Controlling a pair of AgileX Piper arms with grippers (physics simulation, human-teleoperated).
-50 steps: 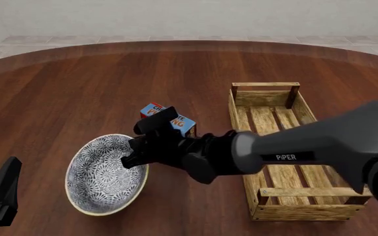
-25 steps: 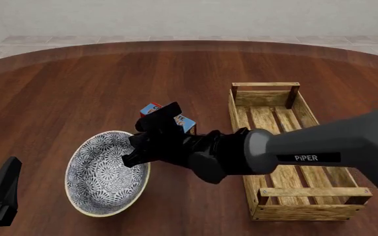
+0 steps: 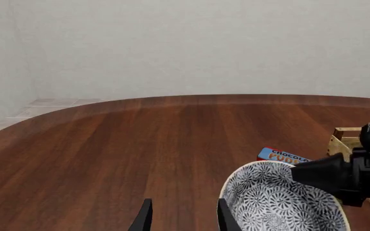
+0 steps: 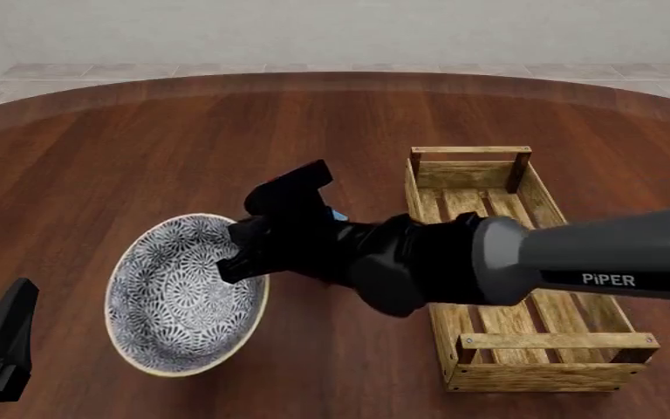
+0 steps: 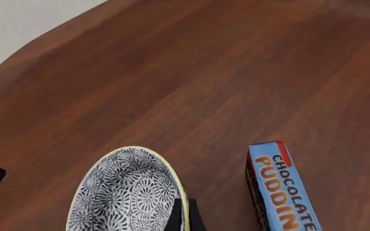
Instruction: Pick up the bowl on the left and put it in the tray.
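Now, your readout:
Right gripper [image 4: 242,256]: you have it pinching the near-side rim of the bowl [image 4: 184,292], one finger inside the wall and one outside; the right wrist view shows the jaws pressed onto the pale rim.
Bowl: tilted, its open face turned toward you, hanging from your grip at its right edge, left of the tray [image 4: 509,262]. A rim pinch fits, since the bowl is too wide to span.
Left gripper [image 3: 181,217]: spread and holding nothing, parked at the desk's [image 4: 137,148] near left edge, just beside the bowl.
Chocolate pudding box [image 5: 278,192]: lying beyond the bowl, near your wrist; mind it when you carry across.
Tray: well right of the bowl, nothing in it.
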